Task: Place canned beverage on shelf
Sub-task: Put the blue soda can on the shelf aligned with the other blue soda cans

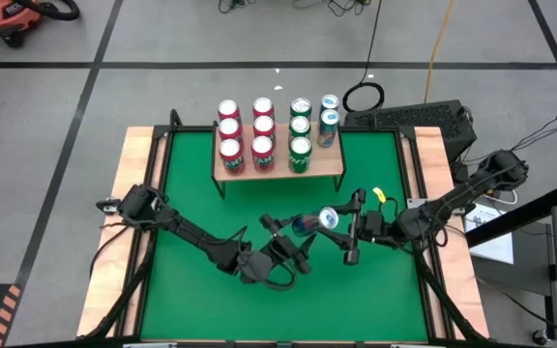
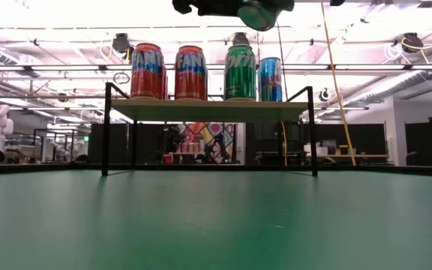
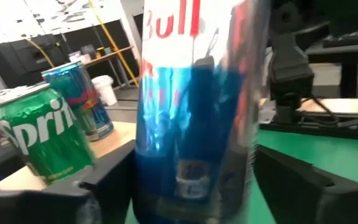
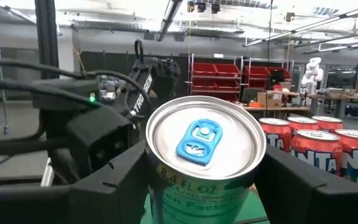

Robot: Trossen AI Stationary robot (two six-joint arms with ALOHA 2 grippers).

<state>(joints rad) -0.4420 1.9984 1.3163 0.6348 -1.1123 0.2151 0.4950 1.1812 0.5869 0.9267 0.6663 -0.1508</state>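
**Red Bull can between two grippers, above mid-table**

The slim Red Bull can point(image 1: 315, 221) hangs in the air over the middle of the green table point(image 1: 191, 300), tilted with its lid up, with the shelf point(image 1: 332, 169) well beyond it at the far edge. The left gripper point(image 1: 293, 235) has its fingers on either side of the can's body; the right gripper point(image 1: 354, 230) brackets the lid end, its fingers part-open to the can's width. Which of the two actually bears the weight I cannot tell.

Handling, as a judgement: a thin aluminium can is stiff enough for a firm pinch across the mid-body but dents if squeezed hard, and the glossy wall is slippery, so it may rotate or slide in the fingers. Whether it is full or empty I cannot tell. The best hold is around the mid-body, leaving the base free to be set down upright.

Writing: "Bull" in red on the blue-and-silver can in the left wrist view; "8.4 FL OZ" under the rim, with a blue pull tab point(image 4: 198, 141). On the shelf stand red Fanta cans point(image 2: 148, 71), green Sprite cans point(image 3: 39, 130) and two blue Red Bull cans point(image 1: 329, 118).
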